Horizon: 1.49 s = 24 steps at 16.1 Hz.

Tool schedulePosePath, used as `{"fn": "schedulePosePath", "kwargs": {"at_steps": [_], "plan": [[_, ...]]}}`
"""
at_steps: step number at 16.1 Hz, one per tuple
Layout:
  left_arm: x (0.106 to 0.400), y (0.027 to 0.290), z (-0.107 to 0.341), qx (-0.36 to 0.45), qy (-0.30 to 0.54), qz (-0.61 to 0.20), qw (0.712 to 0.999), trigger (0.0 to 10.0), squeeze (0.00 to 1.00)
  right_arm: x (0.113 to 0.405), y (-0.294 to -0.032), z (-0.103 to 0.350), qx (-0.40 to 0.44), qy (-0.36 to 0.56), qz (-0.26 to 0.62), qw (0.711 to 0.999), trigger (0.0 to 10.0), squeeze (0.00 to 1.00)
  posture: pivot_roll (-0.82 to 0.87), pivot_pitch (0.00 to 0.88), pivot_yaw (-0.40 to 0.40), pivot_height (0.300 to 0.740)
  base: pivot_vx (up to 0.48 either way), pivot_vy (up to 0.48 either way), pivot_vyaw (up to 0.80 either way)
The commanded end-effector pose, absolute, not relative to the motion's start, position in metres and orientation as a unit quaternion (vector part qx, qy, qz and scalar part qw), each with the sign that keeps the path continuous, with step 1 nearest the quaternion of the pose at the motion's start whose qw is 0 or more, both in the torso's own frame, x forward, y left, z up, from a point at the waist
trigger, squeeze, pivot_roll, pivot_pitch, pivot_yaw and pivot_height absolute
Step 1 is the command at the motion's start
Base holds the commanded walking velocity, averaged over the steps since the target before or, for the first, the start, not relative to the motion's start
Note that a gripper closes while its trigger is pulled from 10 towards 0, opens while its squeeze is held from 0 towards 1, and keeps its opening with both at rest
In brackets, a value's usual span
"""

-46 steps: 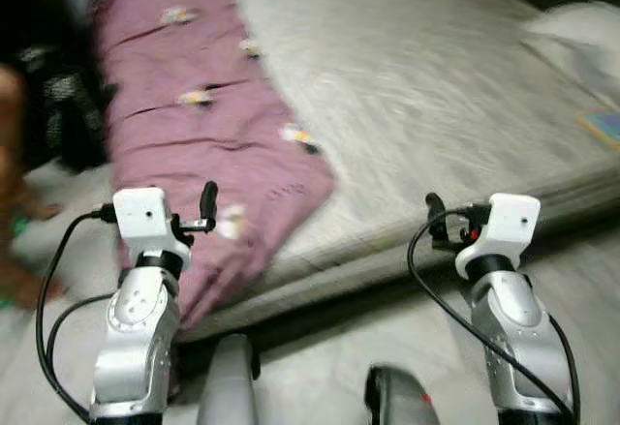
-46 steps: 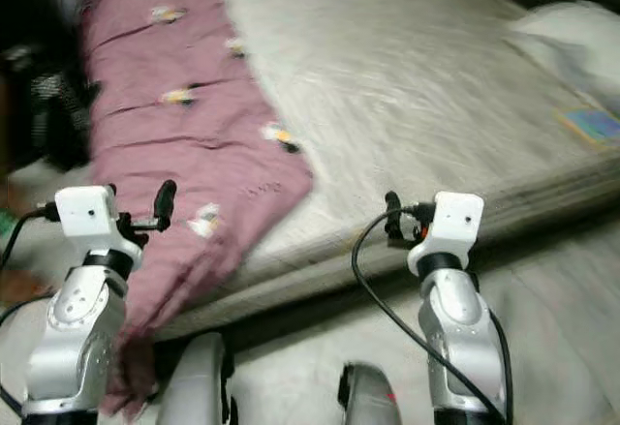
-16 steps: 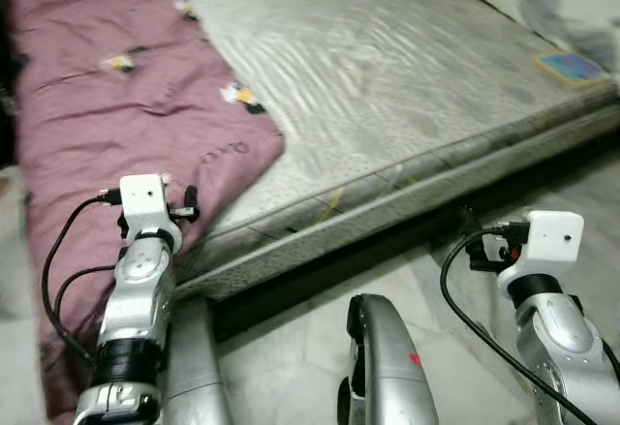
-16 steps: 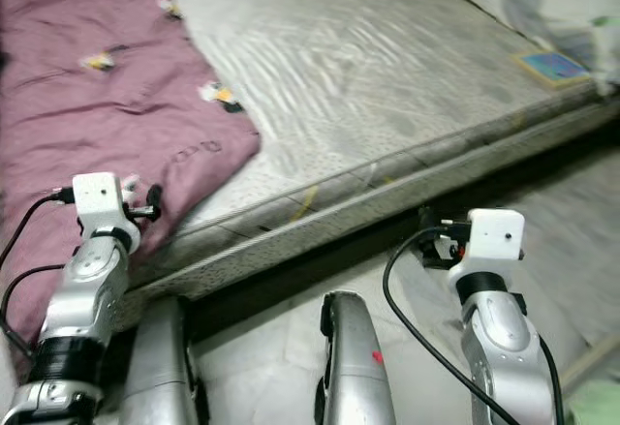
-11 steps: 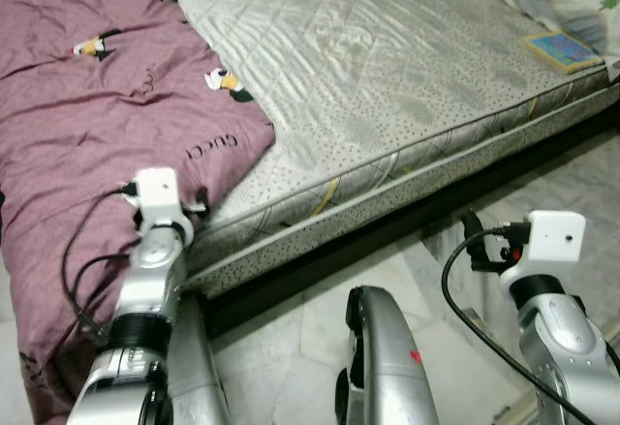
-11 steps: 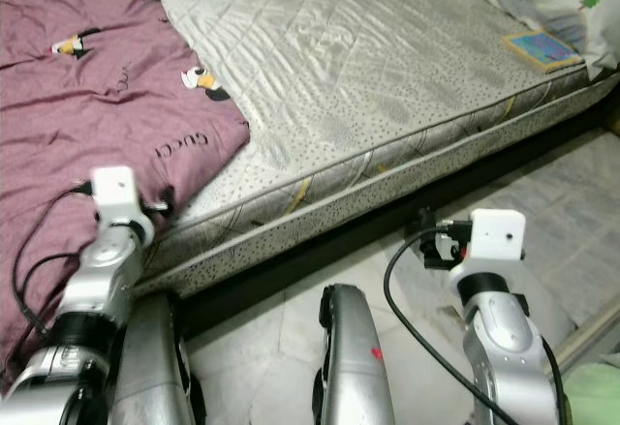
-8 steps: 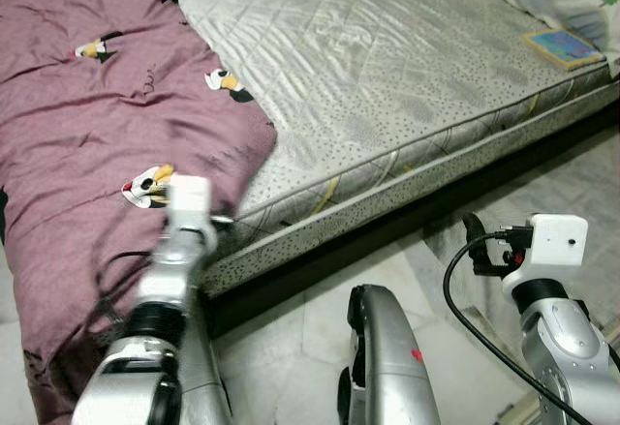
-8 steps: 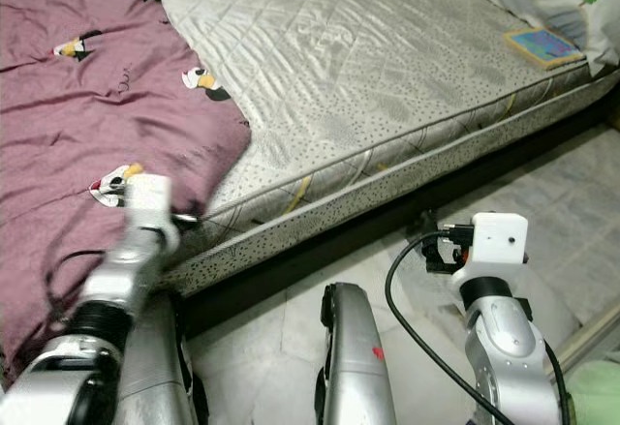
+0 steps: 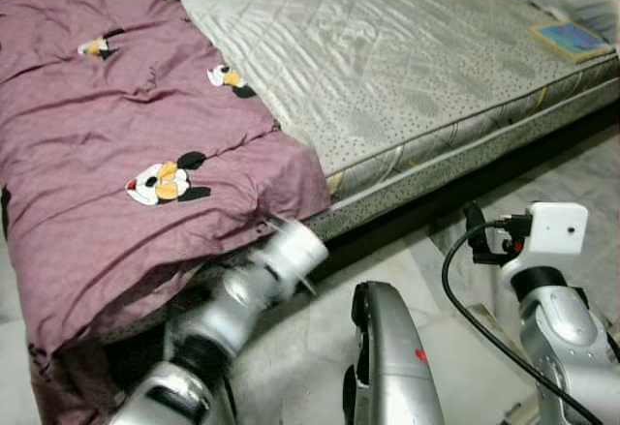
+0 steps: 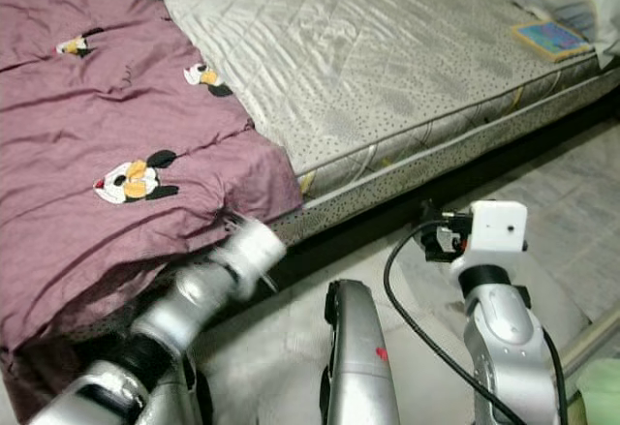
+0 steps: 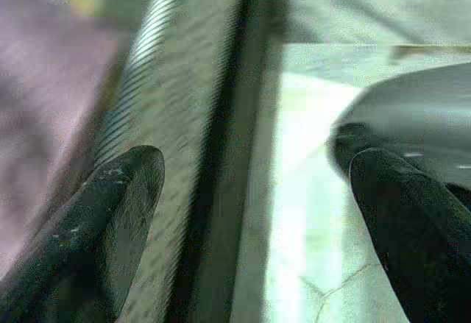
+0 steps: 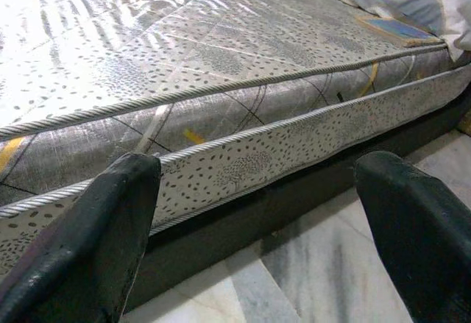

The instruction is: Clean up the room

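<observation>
Left gripper (image 9: 291, 251) has swung down and right beside mattress edge, jaws wide, empty; right gripper (image 9: 475, 227) hangs open, empty; risk: blurred fast swing snags blanket, drags it floorward.

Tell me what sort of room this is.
Most likely a bedroom: a bare quilted mattress lies low over a tiled floor, with a maroon cartoon-print blanket draped across one end.

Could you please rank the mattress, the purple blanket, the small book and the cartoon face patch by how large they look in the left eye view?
1. Purple blanket, largest.
2. Mattress, somewhat smaller, though partly cut off by the frame.
3. Cartoon face patch and small book look alike; the book lies farther away, so unranked.
</observation>
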State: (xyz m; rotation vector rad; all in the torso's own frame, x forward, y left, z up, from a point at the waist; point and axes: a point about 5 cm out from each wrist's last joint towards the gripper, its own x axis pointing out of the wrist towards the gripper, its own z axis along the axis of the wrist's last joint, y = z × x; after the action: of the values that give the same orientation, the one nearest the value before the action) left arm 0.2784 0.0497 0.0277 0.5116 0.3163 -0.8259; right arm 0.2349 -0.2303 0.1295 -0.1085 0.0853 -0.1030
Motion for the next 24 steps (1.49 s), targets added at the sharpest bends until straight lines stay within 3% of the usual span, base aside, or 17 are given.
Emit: {"fn": "schedulePosePath", "kwargs": {"at_steps": [1, 4, 5, 9, 13, 16, 18, 20, 24], "plan": [[0.279, 0.049, 0.035, 0.266, 0.125, -0.411, 0.863, 10.0, 0.0, 0.237, -0.231, 0.13, -0.057, 0.04, -0.053, 0.996, 10.0, 0.0, -0.19, 0.062, -0.047, 0.49, 0.0, 0.0, 0.0], [0.284, 0.048, 0.045, 0.263, 0.096, -0.399, 0.873, 10.0, 0.0, 0.241, -0.229, 0.129, -0.055, 0.037, -0.052, 0.996, 10.0, 0.0, -0.19, 0.055, -0.043, 0.49, 0.0, 0.0, 0.0], [0.308, 0.056, 0.078, 0.217, 0.02, -0.31, 0.926, 10.0, 0.0, 0.242, -0.229, 0.13, -0.054, 0.034, -0.055, 0.996, 10.0, 0.0, -0.19, 0.052, -0.037, 0.49, 0.0, 0.0, 0.0], [0.333, 0.104, 0.123, 0.1, -0.051, -0.118, 0.987, 10.0, 0.0, 0.25, -0.225, 0.136, -0.035, 0.017, -0.054, 0.998, 10.0, 0.0, -0.15, 0.045, -0.029, 0.49, 0.0, 0.0, 0.0], [0.3, 0.145, 0.127, 0.041, -0.068, -0.023, 0.997, 10.0, 0.0, 0.275, -0.212, 0.136, -0.018, 0.004, -0.038, 0.999, 10.0, 0.0, -0.06, 0.048, -0.027, 0.49, 0.0, 0.0, 0.0], [0.275, 0.173, 0.104, 0.044, -0.018, 0.019, 0.999, 10.0, 0.0, 0.282, -0.201, 0.131, -0.006, 0.005, -0.032, 0.999, 10.0, 0.0, -0.04, 0.054, -0.031, 0.49, 0.0, 0.0, 0.0], [0.288, 0.176, 0.101, 0.038, 0.0, 0.019, 0.999, 10.0, 0.0, 0.278, -0.199, 0.13, -0.006, 0.008, -0.03, 1.0, 10.0, 0.0, -0.05, 0.059, -0.03, 0.49, 0.0, 0.0, 0.0], [0.331, 0.175, 0.113, 0.021, -0.004, 0.027, 0.999, 10.0, 0.0, 0.257, -0.215, 0.127, -0.022, 0.021, -0.051, 0.998, 10.0, 0.0, -0.13, 0.087, -0.02, 0.49, 0.0, 0.0, 0.0], [0.366, 0.147, 0.112, 0.038, 0.071, -0.002, 0.997, 10.0, 0.0, 0.209, -0.236, 0.122, -0.054, 0.059, -0.071, 0.994, 10.0, 0.0, -0.23, 0.125, -0.015, 0.49, 0.0, 0.0, 0.0]]}}
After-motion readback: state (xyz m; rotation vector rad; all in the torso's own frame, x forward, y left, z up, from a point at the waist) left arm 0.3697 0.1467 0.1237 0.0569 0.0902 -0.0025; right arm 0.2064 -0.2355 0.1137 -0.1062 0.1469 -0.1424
